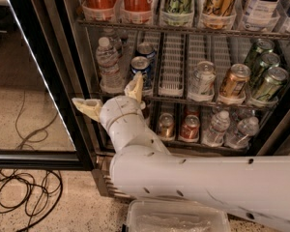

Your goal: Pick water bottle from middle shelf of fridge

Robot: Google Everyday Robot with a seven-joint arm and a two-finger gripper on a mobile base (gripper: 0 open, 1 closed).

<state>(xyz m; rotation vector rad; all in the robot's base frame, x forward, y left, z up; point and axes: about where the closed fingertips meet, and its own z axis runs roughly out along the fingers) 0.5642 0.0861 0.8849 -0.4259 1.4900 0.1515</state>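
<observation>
The water bottle (108,64) stands upright at the left end of the middle shelf (173,64) in the open fridge (70,37). It is clear and ribbed, with a white cap. My gripper (111,96) is just below and in front of the bottle, at the shelf's front edge. It is open and empty, its two tan fingers spread wide. One fingertip (135,85) points up in front of the front blue can (141,64). The other fingertip (86,107) sticks out left, over the fridge's left frame. My white arm covers the lower front of the fridge.
On the middle shelf, right of the bottle, stand the blue cans, a silver can (202,79), a gold can (234,81) and green cans (266,74). The lower shelf holds cans and small bottles (215,127). The black-framed glass door (38,86) stands open at left. Cables (24,197) lie on the floor, and a clear plastic bin (179,217) sits below.
</observation>
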